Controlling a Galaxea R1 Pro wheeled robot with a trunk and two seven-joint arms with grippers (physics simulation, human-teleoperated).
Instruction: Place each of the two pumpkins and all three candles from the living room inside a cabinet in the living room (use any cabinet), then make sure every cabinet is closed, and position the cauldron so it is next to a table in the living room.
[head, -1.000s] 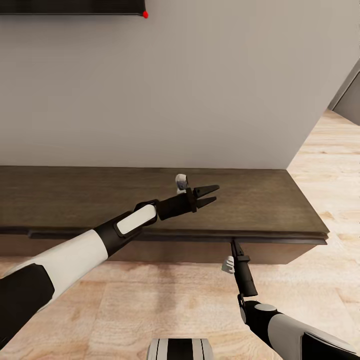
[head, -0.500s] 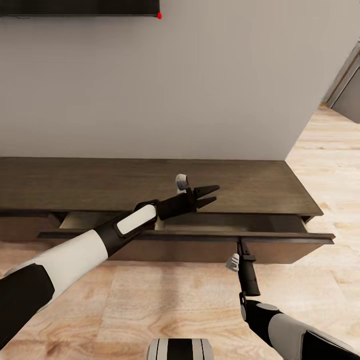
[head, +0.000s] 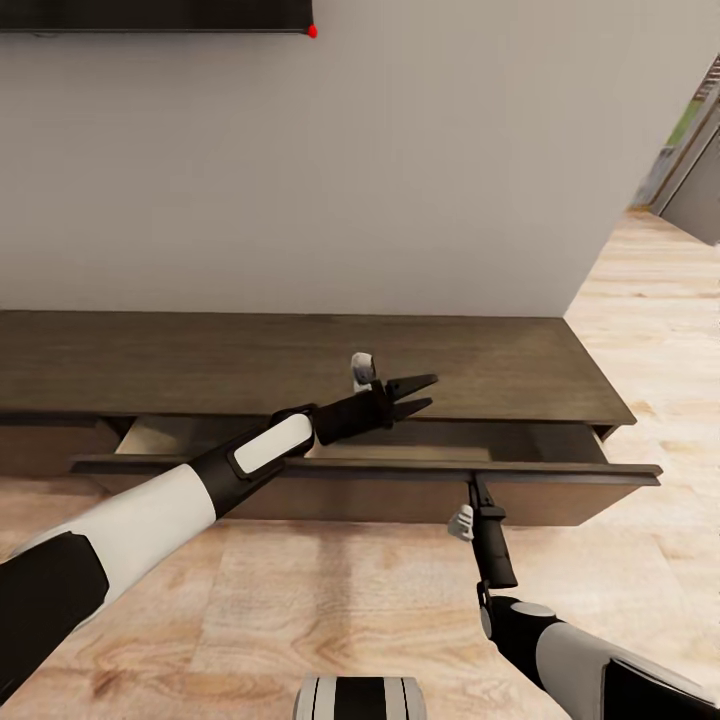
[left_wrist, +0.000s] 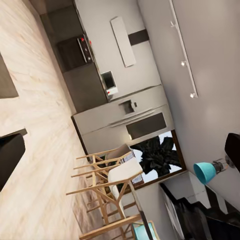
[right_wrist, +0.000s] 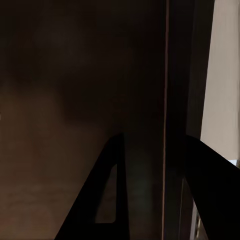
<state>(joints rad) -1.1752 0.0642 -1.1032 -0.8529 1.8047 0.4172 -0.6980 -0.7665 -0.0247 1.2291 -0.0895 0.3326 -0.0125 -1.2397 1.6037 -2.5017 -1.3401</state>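
Gripped the cabinet (head: 520, 370) drawer front, lower centre, with right gripper (head: 478, 487) fingers pinching its lip; held left gripper (head: 412, 393) spread, empty, mid-frame; risked slipping off that thin lip

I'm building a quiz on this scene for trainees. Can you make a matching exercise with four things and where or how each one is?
Things:
1. cabinet drawer
2. left end effector
3. right end effector
4. wooden chairs

Places or states:
A. at the top edge of the drawer front
B. pulled out, its pale inside showing
C. far across the room, on the light wood floor
D. fingers apart, holding nothing, above the cabinet top

Pairs: 1-B, 2-D, 3-A, 4-C
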